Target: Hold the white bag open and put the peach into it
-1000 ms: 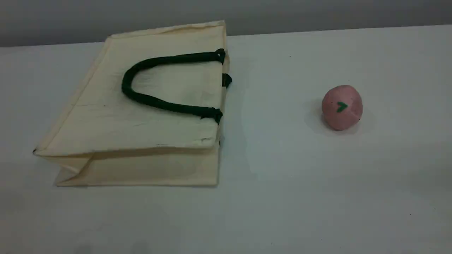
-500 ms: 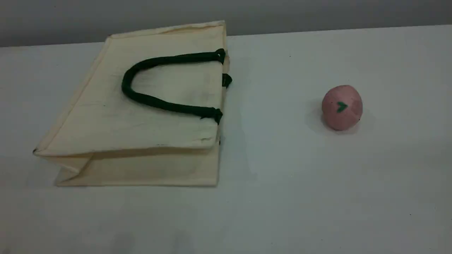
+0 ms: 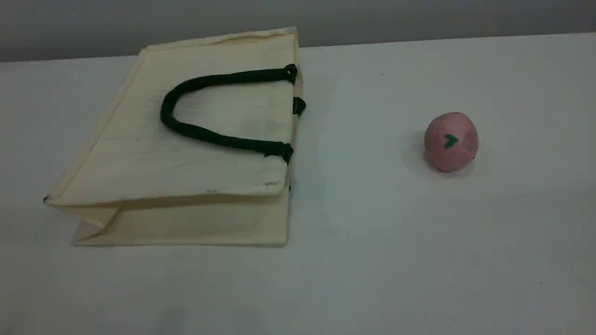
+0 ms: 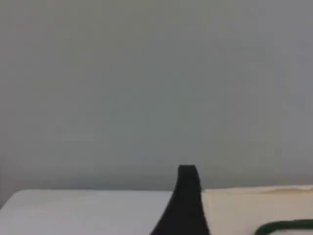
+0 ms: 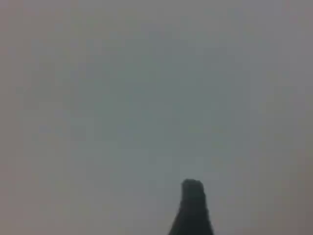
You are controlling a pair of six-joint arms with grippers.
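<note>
The white bag [image 3: 186,153] lies flat on its side at the table's left, its mouth edge facing right toward the peach. One dark green rope handle [image 3: 195,83] rests looped on top of it. The peach [image 3: 450,141], pink with a small green leaf mark, sits alone on the right, well apart from the bag. Neither gripper appears in the scene view. In the left wrist view one dark fingertip [image 4: 188,196] stands in the air, with the bag's cream cloth [image 4: 244,210] and a bit of green handle [image 4: 286,226] below it. The right wrist view shows one dark fingertip [image 5: 192,205] against a plain grey wall.
The white table [image 3: 372,242] ends at a grey wall along the back. A second handle's end [image 3: 299,105] pokes out at the bag's mouth edge. A wide stretch of bare table separates the bag from the peach.
The bag and the peach have not moved. Faint shadows along the table's near edge have drifted to the right.
</note>
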